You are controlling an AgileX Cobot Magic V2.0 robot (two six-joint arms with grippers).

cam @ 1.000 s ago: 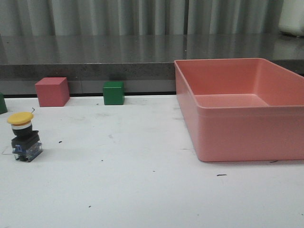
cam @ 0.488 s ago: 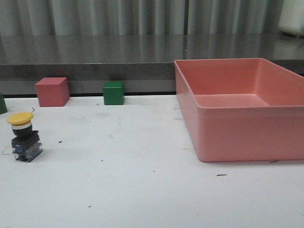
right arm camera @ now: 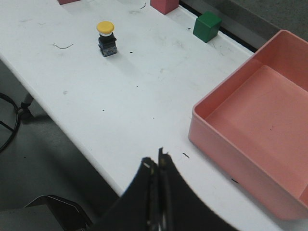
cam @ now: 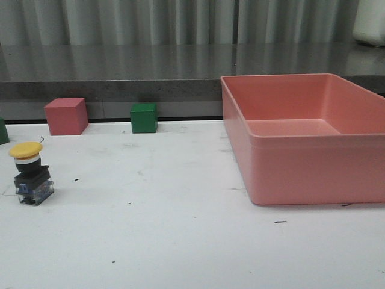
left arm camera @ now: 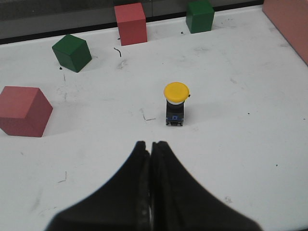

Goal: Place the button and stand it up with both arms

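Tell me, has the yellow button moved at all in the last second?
No. In the front view the button stands upright in the same spot, the same way forward and left of the red cube.

The white bench (cam: 180, 241) looks smooth and matt, marked with small dark scuffs and specks. The large salmon-pink plastic bin (cam: 301, 174) has smooth walls with a soft sheen. The small push-button (cam: 30, 174) has a smooth yellow plastic cap, a matt black body and a clear, glossy plastic base. The red cube (cam: 66, 116) and green cube (cam: 144, 117) look matt.
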